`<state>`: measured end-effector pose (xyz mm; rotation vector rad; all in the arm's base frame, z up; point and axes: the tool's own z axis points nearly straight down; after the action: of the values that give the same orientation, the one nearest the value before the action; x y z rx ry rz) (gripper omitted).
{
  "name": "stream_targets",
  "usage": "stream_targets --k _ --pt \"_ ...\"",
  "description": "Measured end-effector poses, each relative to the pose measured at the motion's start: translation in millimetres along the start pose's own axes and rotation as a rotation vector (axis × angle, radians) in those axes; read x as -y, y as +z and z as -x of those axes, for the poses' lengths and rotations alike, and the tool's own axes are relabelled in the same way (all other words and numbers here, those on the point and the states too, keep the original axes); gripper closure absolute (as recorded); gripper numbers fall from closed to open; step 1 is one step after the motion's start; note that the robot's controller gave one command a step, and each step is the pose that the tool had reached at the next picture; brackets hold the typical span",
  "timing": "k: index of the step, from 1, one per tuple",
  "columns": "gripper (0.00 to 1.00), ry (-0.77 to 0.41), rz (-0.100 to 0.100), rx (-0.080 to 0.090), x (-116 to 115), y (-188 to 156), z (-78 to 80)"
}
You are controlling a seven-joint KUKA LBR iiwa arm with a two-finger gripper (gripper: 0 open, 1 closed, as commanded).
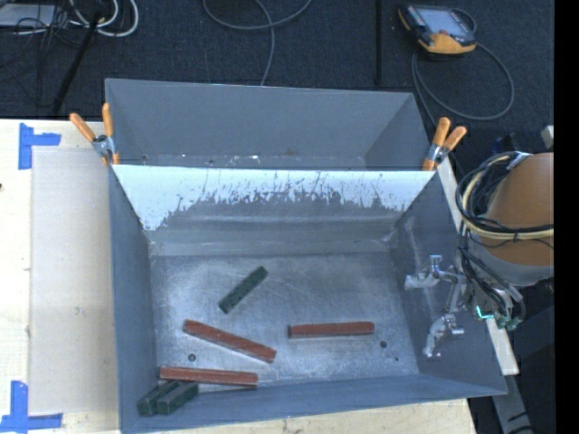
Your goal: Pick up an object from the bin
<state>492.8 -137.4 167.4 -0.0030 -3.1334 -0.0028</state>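
My gripper [432, 307] hangs over the bin's right sloping wall, its two metal fingers [422, 279] spread apart, open with nothing between them. The nearest thing is a flat red-brown bar [330, 330] lying crosswise on the bin floor, a short way left of the fingers and not touching them. Farther left lies a second red-brown bar [229, 341], slanted. A short dark green bar [242, 289] rests diagonally above that one.
A third red-brown bar [208, 376] lies along the front wall at the left, with two dark green bars [167, 398] side by side in the front left corner. The arm with its orange cover and cables stands outside the right rim.
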Motion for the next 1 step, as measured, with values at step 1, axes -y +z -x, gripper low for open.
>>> stream_targets --k 1 --pt "0.00 -0.003 -0.002 0.007 -0.4 -3.2 1.9"
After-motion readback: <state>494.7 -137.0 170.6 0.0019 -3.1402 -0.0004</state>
